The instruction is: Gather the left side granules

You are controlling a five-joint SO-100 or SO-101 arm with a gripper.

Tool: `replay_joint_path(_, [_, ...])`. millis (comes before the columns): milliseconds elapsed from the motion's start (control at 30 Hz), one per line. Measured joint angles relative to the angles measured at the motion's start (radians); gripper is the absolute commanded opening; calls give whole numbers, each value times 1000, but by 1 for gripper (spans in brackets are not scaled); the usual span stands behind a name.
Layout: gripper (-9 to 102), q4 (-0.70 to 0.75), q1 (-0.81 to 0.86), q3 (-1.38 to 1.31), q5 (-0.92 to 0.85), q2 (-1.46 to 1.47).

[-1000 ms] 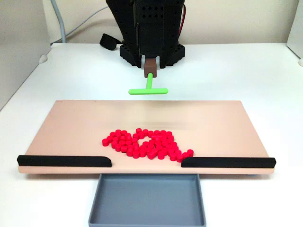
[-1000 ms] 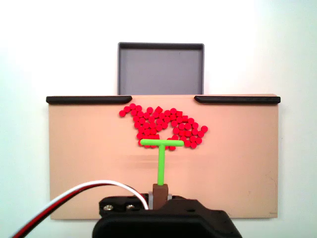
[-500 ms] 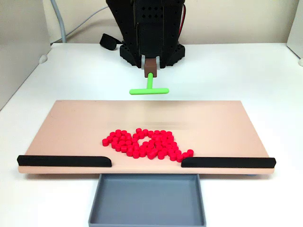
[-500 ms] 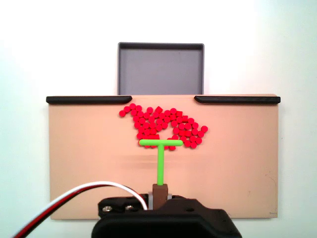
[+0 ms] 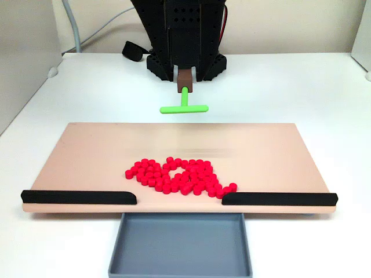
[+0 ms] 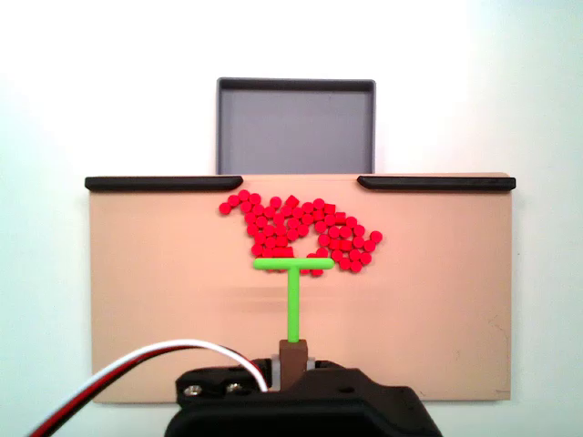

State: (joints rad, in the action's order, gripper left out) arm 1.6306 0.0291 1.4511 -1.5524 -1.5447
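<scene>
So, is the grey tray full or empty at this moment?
Empty. Both fixed views show the grey tray with a bare floor, while the red granules all lie on the board.

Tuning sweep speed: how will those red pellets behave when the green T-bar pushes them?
The pellets are small, short and loose, so they probably slide easily, and some may roll or scatter. The T-bar is narrower than the pile, so the ends may spill around it.

Table: white top, spans the frame in both fixed views.
Wall: plain beige, across the top of a fixed view.
Left edge: grey panel, upper left of that view.
Cable: grey, runs down the wall, upper left.
Light: even, soft, faint shadows.
</scene>
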Motion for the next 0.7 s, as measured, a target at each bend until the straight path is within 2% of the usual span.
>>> replay_joint_path(700, [0,0,-52,0,58,0])
